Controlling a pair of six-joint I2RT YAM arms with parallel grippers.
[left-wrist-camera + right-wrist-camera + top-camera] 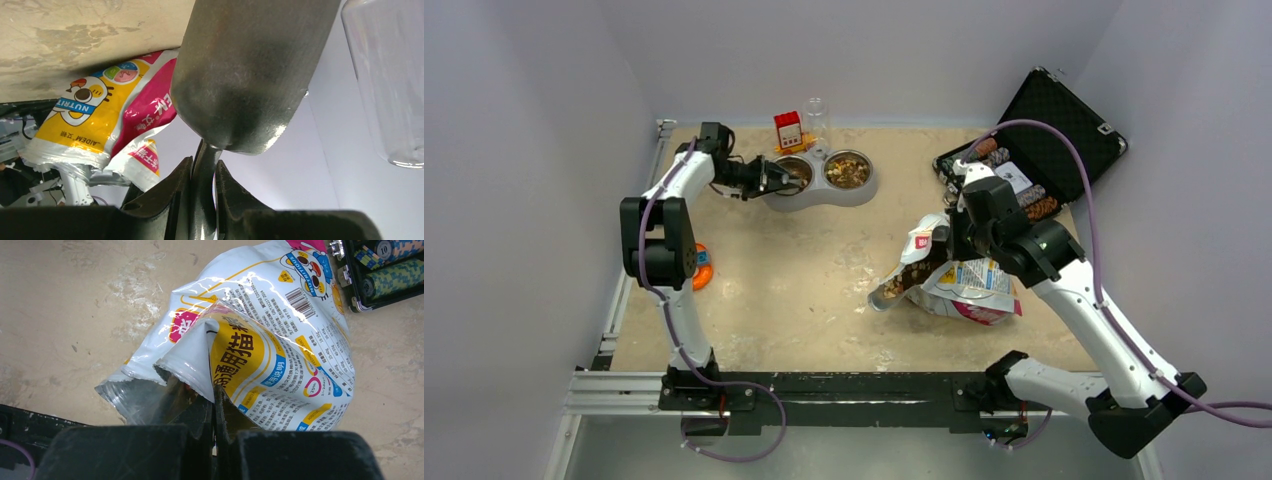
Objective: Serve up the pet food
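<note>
We see the left gripper [204,172] clamped narrow on the handle of the metal scoop [245,75], over the left cup of the double bowl [865,192] at upper centre, likely to tip it out. The right gripper [216,407] is pinched shut on the rim of the bag [280,340] at centre right, which we judge props its mouth open. Pet food [848,170] sits in the right cup; more shows in the bag mouth. The scoop's inside is hidden, seen only from below. The left cup's fill is hard to make out.
</note>
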